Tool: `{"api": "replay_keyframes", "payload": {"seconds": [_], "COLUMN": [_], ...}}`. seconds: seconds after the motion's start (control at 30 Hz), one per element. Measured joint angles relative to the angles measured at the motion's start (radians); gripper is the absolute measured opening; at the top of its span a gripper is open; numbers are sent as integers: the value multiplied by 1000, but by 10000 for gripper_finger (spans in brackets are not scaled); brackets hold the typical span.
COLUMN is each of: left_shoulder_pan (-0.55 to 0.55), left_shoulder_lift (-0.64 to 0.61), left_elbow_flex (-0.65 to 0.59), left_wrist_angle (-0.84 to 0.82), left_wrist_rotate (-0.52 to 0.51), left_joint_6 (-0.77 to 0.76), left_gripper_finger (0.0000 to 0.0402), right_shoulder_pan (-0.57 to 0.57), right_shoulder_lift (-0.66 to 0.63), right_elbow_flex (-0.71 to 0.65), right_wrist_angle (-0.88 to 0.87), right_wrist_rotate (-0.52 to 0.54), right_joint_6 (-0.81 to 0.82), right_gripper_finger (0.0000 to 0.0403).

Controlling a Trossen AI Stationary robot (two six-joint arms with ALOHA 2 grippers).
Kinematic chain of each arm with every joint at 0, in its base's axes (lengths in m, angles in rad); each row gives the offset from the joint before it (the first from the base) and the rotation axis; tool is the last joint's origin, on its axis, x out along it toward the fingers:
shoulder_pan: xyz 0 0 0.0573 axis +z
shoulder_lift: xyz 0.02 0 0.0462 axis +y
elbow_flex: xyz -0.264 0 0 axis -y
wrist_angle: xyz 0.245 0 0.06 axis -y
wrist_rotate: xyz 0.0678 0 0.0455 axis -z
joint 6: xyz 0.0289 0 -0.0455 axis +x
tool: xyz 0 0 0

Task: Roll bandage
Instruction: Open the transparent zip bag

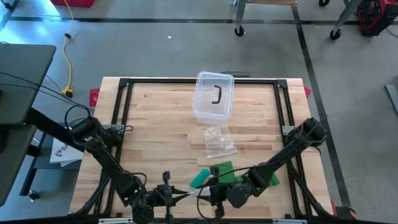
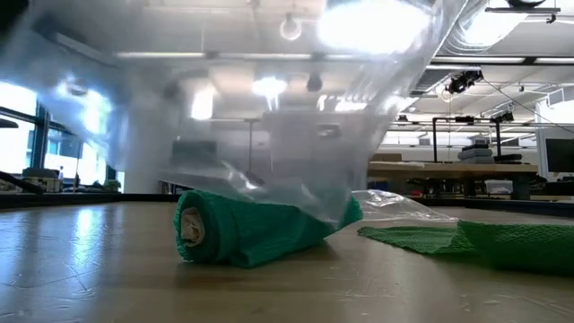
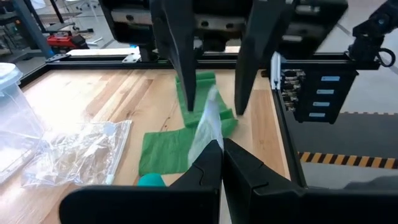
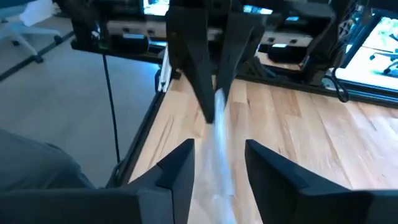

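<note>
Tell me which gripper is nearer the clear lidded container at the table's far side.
Right, narrowly. The right gripper sits at the near edge almost straight below the container, jaws apart. The left gripper, shut on a clear plastic strip, sits beside it, slightly farther off.

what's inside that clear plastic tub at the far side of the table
Through the clear tub, the high view shows one small dark curved object that I can't identify. Nothing else shows through; the low view is blocked by a plastic bag.
</note>
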Motion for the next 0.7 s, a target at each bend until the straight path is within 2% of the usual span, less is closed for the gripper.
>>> {"api": "replay_keyframes", "payload": {"seconds": [0.1,0.2,0.4,0.7], "left_shoulder_pan": [-1,-1,-1,-14], "left_shoulder_lift": [0,0,0,0], "left_elbow_flex": [0,0,0,0], "left_wrist_angle": [-1,0,-1,-1], "left_wrist_rotate": [1,2,3,2], "left_joint_6": [0,0,-6,-2], "left_gripper_finger": [0,0,0,0], "right_shoulder_pan": [0,4,20,29], "right_shoulder_lift": [18,26,26,21], "right_elbow_flex": [0,0,0,0], "right_wrist_angle": [5,4,7,-40], "right_wrist_rotate": [-3,39,43,63], "right_joint_6": [-21,-24,-56,14], "right_gripper_finger": [116,91,15,25]}}
